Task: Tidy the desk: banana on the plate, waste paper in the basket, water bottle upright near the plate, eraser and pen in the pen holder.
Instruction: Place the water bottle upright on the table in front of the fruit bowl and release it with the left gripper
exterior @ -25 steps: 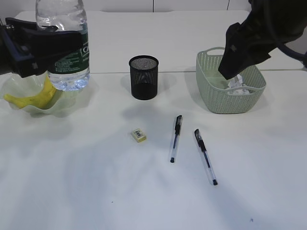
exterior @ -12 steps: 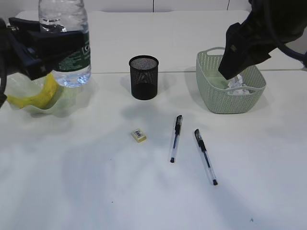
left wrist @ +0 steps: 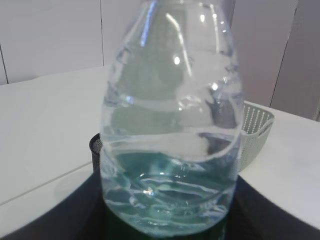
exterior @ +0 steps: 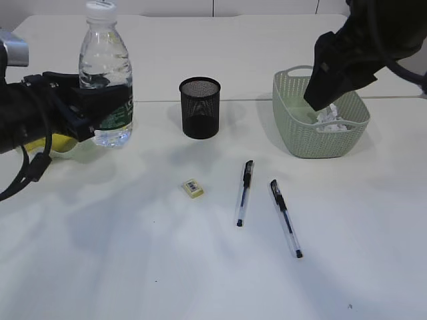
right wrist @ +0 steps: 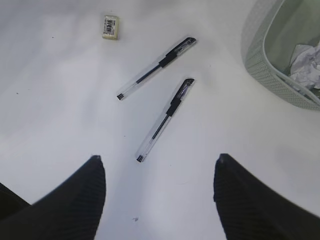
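My left gripper (exterior: pixel 100 110) is shut on the green label of the clear water bottle (exterior: pixel 105 73), which is held upright with its base well above the table. The bottle (left wrist: pixel 170 125) fills the left wrist view. The banana (exterior: pixel 57 141) lies on the plate, mostly hidden behind my arm. My right gripper (right wrist: pixel 157 160) is open and empty, high over the table; two pens (right wrist: pixel 156 68) (right wrist: pixel 165 119) and the eraser (right wrist: pixel 110 26) lie below it. Waste paper (exterior: pixel 331 119) sits in the green basket (exterior: pixel 320 143). The black mesh pen holder (exterior: pixel 199 107) stands mid-table.
The right arm (exterior: pixel 353 53) hangs high by the basket. The eraser (exterior: pixel 193 188) and both pens (exterior: pixel 244 192) (exterior: pixel 285 217) lie in front of the pen holder. White tabletop stretches toward the near edge.
The left gripper has carried the bottle down and to the right, from high above the plate to a little lower beside it, still clear of the table. The right arm has not moved.
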`<state>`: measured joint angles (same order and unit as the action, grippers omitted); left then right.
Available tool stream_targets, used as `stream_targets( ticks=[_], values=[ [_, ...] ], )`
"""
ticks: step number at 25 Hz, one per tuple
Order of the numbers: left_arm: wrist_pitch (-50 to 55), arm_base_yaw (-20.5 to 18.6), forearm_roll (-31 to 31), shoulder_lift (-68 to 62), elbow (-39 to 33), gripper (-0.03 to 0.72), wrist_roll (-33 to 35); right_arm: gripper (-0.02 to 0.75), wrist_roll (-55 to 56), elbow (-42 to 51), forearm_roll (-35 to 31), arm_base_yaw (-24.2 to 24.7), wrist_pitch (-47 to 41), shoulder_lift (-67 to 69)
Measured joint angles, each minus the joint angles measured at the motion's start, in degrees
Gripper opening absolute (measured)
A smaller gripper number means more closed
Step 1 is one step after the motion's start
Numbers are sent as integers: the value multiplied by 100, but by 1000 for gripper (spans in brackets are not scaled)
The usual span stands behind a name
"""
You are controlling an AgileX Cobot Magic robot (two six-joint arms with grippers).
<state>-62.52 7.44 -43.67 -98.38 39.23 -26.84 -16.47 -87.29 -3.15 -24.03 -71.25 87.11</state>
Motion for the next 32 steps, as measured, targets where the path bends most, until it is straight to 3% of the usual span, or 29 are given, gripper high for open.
stream_targets(
  ticks=[7,12,32],
  values=[
    [-11,0,164,-533,0,376,604,501,4,0,-183,0,0,0],
    [-1,0,604,-945,0,376,951,501,4,0,-235,0,0,0],
    [18,0,1326,-2041,241,376,1221,502,14,0,-235,0,0,0]
  ],
)
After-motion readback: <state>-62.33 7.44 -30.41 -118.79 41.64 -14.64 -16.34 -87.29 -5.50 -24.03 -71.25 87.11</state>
